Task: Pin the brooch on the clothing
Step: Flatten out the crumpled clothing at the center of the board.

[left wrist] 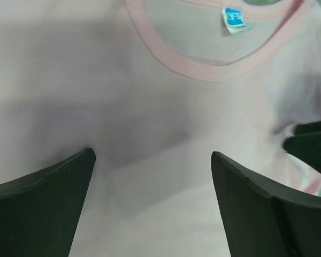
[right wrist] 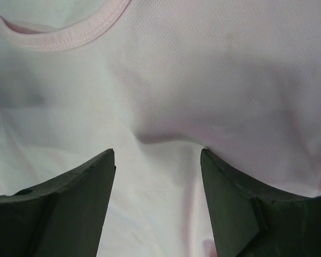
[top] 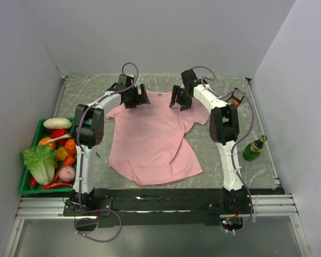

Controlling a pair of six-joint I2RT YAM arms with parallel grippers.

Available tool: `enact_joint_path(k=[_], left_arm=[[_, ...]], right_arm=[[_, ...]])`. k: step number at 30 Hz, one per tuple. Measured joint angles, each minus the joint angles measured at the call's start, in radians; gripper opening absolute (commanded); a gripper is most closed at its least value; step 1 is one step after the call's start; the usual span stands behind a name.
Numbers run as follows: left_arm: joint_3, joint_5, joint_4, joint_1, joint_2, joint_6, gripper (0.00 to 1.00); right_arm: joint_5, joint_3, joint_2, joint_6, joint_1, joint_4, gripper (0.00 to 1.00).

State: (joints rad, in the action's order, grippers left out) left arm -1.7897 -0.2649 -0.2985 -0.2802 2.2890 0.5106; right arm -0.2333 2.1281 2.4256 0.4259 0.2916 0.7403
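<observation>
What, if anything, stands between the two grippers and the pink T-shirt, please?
Nothing visible does: the left gripper and the right gripper are both open directly over the T-shirt, with only bare fabric showing beneath them.

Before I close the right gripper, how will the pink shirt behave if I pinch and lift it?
Probably floppy: the shirt lies flat with soft wrinkles, so it should drape, not hold shape. Likely light. If pushed, the thin knit may bunch or slide on the table rather than move as one piece.
</observation>
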Motion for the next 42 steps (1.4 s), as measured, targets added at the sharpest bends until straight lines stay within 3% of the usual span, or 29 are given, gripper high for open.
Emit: enact_joint_path(k=[5,9,12,15,20,25,30,34,42], left_arm=[[-0.039,0.108,-0.052,-0.032,-0.025,-0.06,0.96],[-0.028,0.194,-0.061,-0.104,-0.132,-0.102,0.96],[0.04,0.239,-0.028,-0.182,-0.275,-0.113,0.97],[0.16,0.272,0.024,-0.282,-0.449,-0.117,0.99],[0.307,0.32,0.077,-0.48,-0.585,-0.121,0.93],[0.391,0.352,0.067,-0.673,-0.55,-0.095,0.87],[0.4,0.368,0.077,-0.823,-0.484,-0.056,0.82],[0.38,0.369,0.095,-0.893,-0.416,-0.024,0.72],[0.302,0.369,0.083,-0.959,-0.215,0.009,0.7]], right_arm=[[0.023,-0.043,-0.106,-0.045,-0.002,0.022,0.71],[0.045,-0.227,-0.377,-0.065,-0.014,-0.003,0.71],[0.062,-0.364,-0.575,-0.072,-0.037,-0.042,0.69],[0.078,-0.497,-0.714,-0.077,-0.069,-0.084,0.59],[0.087,-0.716,-0.74,-0.08,-0.126,-0.142,0.52],[0.094,-0.905,-0.726,-0.078,-0.166,-0.149,0.52],[0.094,-0.96,-0.728,-0.074,-0.195,-0.174,0.52],[0.094,-0.991,-0.73,-0.068,-0.221,-0.212,0.52],[0.101,-1.003,-0.73,-0.068,-0.258,-0.232,0.52]])
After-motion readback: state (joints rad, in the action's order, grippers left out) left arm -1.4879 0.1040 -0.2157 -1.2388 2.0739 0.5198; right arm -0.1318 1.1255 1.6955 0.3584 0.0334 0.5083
